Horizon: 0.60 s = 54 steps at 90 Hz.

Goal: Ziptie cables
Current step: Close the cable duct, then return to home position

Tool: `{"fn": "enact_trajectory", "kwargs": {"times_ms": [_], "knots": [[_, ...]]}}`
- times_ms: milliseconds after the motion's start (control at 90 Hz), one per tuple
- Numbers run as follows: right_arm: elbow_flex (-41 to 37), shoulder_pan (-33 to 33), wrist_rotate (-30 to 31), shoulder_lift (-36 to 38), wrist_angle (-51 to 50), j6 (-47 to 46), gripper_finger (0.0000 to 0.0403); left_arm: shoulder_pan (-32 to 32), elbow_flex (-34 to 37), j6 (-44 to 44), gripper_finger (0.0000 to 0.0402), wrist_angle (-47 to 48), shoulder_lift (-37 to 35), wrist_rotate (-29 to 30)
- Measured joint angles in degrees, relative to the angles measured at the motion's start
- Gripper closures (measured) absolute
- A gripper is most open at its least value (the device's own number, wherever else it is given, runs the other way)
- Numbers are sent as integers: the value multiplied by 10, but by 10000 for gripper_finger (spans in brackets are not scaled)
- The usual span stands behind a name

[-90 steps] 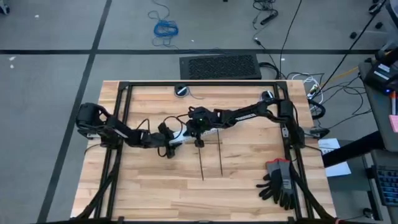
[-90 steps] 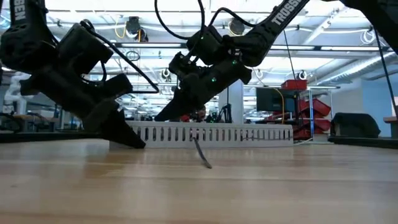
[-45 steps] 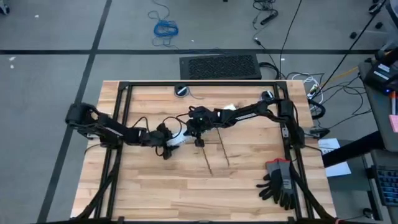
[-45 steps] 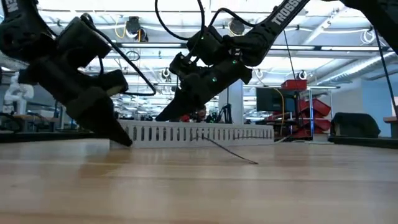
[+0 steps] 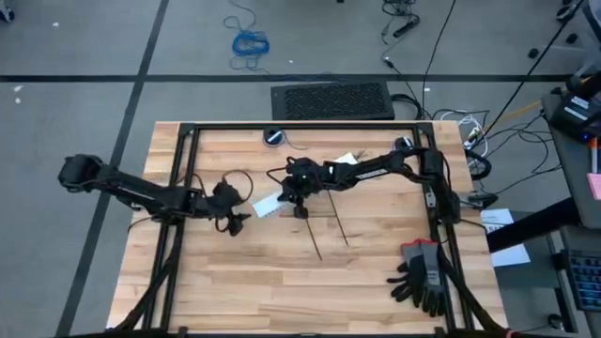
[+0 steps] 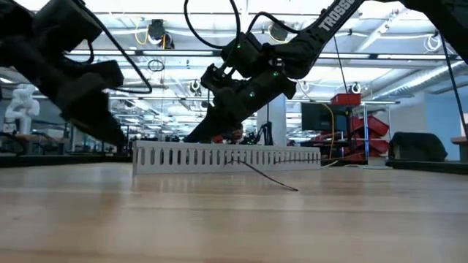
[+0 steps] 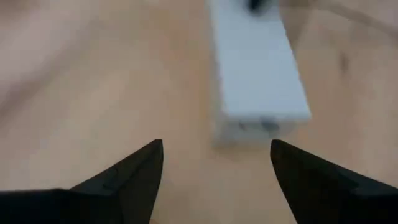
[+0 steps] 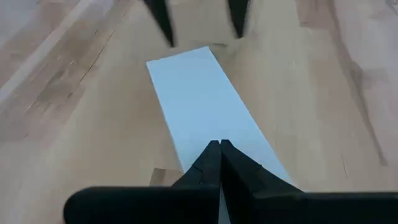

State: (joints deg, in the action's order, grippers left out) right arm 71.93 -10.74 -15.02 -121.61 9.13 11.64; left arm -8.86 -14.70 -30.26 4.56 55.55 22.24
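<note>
A white slotted strip (image 5: 266, 207) (image 6: 227, 157) lies flat on the wooden table, slanting across its middle. My right gripper (image 5: 289, 199) (image 8: 219, 146) is shut, its tips on the strip's top. My left gripper (image 5: 233, 222) (image 7: 216, 144) is open and hangs clear of the table, just off the strip's left end (image 7: 258, 118), touching nothing. Two dark zipties (image 5: 312, 237) (image 5: 340, 225) lie side by side on the table, nearer than the strip; the low view shows one ziptie (image 6: 270, 179). The cables cannot be made out. My right gripper rests its shut fingertips (image 8: 219, 155) on the strip's flat top face (image 8: 205, 118), some way in from its left end. The fingers slant down from the table's far right, lying along the strip. The strip lies flat on the table.
Black gloves (image 5: 423, 272) lie at the near right corner. A black frame (image 5: 300, 126) runs along the table's far and side edges, with round fittings (image 5: 274, 137) (image 5: 404, 144) near the far edge. Open wood lies toward the table's near edge (image 5: 272, 282).
My left gripper has drawn back toward the table's left edge and risen, leaving the strip's end. The strip has slid a little along the table. The zipties have swung from straight to slanting, their near ends toward the right.
</note>
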Motion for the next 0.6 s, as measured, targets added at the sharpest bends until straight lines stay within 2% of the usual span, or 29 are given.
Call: {"fn": "enact_trajectory", "kwargs": {"times_ms": [189,278,378,533,600], "knots": [[-2,0,11,12,35,0,403,1,0,-24,110,-17,21,8],[-5,-4,35,38,8,9,403,1,-1,-33,110,-20,28,10],[-6,-14,123,91,-73,45,403,1,-1,-37,110,-20,33,10],[-3,-41,295,169,-265,74,403,1,-1,-37,110,-20,33,14],[-5,-57,321,190,-336,65,403,1,-1,-37,110,-18,33,20]]}}
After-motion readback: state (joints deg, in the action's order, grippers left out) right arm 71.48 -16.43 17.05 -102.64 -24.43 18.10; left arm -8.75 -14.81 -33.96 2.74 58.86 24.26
